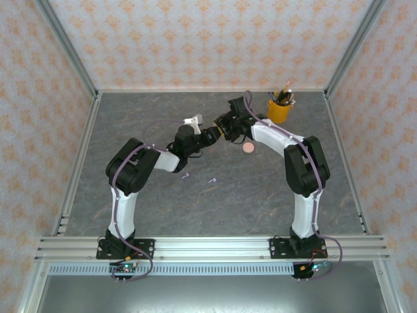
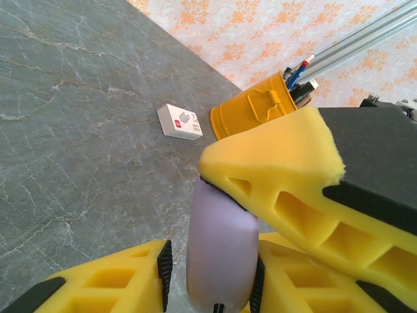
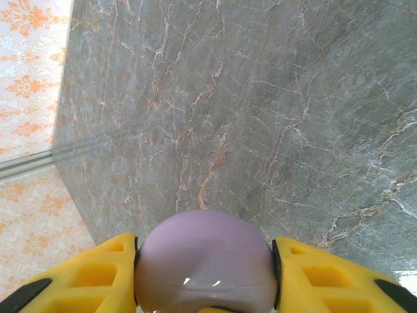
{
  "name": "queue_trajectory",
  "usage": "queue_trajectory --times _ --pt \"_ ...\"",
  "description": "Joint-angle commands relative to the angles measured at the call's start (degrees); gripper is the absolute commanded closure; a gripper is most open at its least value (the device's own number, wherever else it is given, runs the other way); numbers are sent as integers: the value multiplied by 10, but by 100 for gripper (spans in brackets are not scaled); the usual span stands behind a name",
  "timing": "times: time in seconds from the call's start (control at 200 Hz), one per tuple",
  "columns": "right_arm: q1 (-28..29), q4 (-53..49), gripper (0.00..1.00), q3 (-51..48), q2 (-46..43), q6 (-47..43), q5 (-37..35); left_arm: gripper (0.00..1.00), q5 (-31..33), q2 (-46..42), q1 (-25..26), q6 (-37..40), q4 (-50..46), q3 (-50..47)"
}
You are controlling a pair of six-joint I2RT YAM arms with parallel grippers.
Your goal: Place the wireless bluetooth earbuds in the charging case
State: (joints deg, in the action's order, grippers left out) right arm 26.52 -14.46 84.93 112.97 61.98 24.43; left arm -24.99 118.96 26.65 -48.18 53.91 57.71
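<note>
Right gripper is clamped on the lilac case, pads on both sides. Left gripper brackets the same case edge-on; can't tell if it's gripping. Case is held off the table, looks closed. Nothing inserted as far as visible: one lilac earbud and a second lilac earbud lie loose near the left arm, pink case sits beside the right arm. Likely left: open lid, seat buds. Writing: white box by the yellow pen cup has a red mark, text too small to read; case is unbranded
</note>
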Motion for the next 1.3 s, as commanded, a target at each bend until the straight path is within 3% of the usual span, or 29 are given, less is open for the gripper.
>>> queue_trajectory --times 0.0,0.34,0.621,0.816,0.981,1.146,1.296 --pt "3 -15 57 -12 -31 2 11 65 42 14 -6 -11 33 19" --pt "3 -14 57 -11 -31 4 14 82 49 15 0 -18 45 20" --pt "2 -15 56 -9 -36 4 13 87 44 8 2 -14 41 17" --pt "-24 -12 37 -6 -55 0 18 87 33 -2 1 -13 32 9" --pt "-61 -23 33 -16 -104 -30 19 87 11 -26 1 -1 -1 2" --pt "-93 -21 32 -79 -165 -87 24 87 -33 -77 1 43 -62 -4" --pt "-118 46 32 -185 -235 -145 41 88 -87 -143 0 97 -135 -8"
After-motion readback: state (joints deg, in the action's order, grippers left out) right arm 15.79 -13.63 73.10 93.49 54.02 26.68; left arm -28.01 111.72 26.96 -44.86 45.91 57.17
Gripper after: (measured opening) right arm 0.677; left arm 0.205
